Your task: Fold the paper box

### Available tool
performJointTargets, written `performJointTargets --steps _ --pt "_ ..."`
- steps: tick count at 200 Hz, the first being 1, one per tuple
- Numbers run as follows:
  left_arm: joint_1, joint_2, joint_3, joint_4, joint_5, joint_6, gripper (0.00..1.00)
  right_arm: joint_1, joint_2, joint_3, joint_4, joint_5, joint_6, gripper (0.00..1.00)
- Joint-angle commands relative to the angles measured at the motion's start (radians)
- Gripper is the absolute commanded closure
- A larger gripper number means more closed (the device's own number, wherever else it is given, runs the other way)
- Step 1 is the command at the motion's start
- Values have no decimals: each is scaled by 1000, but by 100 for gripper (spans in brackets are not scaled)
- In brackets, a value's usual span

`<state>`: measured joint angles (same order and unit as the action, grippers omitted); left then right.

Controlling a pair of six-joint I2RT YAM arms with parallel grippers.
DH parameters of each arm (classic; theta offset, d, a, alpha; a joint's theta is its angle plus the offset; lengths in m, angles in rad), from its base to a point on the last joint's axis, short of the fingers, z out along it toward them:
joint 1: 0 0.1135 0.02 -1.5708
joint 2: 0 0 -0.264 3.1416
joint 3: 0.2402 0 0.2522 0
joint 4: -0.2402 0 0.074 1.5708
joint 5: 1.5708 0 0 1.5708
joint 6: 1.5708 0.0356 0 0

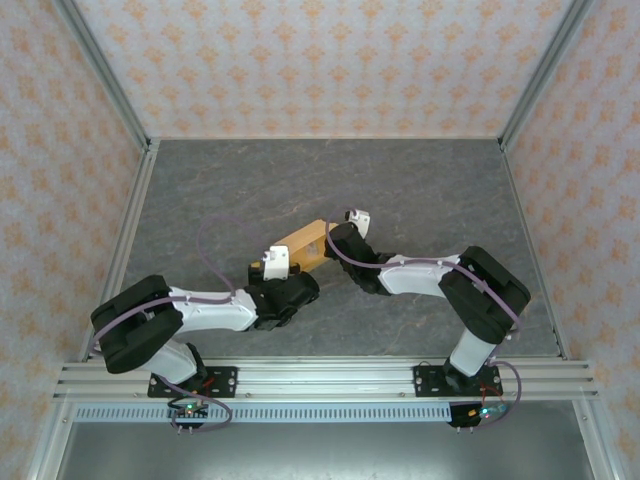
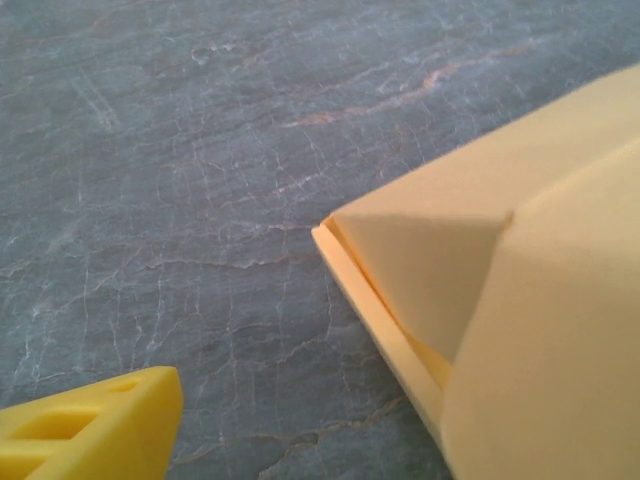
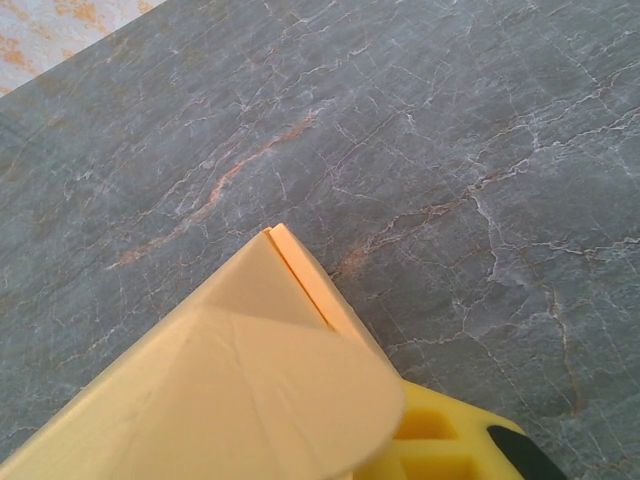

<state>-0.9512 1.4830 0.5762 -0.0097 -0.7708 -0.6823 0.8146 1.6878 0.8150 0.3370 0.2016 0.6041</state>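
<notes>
The paper box (image 1: 300, 243) is a light orange-tan piece held aslant above the middle of the table, between the two arms. My left gripper (image 1: 290, 264) is at its near-left end. In the left wrist view the paper box (image 2: 520, 300) takes up the right side, and one yellow finger (image 2: 95, 425) stands apart from it at the lower left, so the jaws are open. My right gripper (image 1: 336, 244) is at the far-right end. There the paper box (image 3: 230, 380) has a rounded flap lying over a yellow finger (image 3: 440, 445). The other finger is hidden behind the cardboard.
The dark grey marbled table (image 1: 420, 190) stretches away behind the box. Patterned walls with metal posts (image 1: 530, 75) close in the back and both sides. An aluminium rail (image 1: 320, 378) carries the arm bases at the near edge.
</notes>
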Motion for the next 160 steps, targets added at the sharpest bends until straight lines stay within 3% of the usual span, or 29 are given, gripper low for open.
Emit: performJointTargets --steps 1,60,117,160 --pt "-5 -37 -28 -32 48 44 24 -8 9 -15 -23 16 -18 81" --pt "-6 -161 -50 -81 146 106 17 -8 5 -20 -21 5 -23 80" --pt "-6 -320 -19 -228 403 218 16 -7 2 -22 -19 5 -25 80" --pt "-6 -426 16 -359 454 254 14 -8 1 -23 -9 -6 -26 80"
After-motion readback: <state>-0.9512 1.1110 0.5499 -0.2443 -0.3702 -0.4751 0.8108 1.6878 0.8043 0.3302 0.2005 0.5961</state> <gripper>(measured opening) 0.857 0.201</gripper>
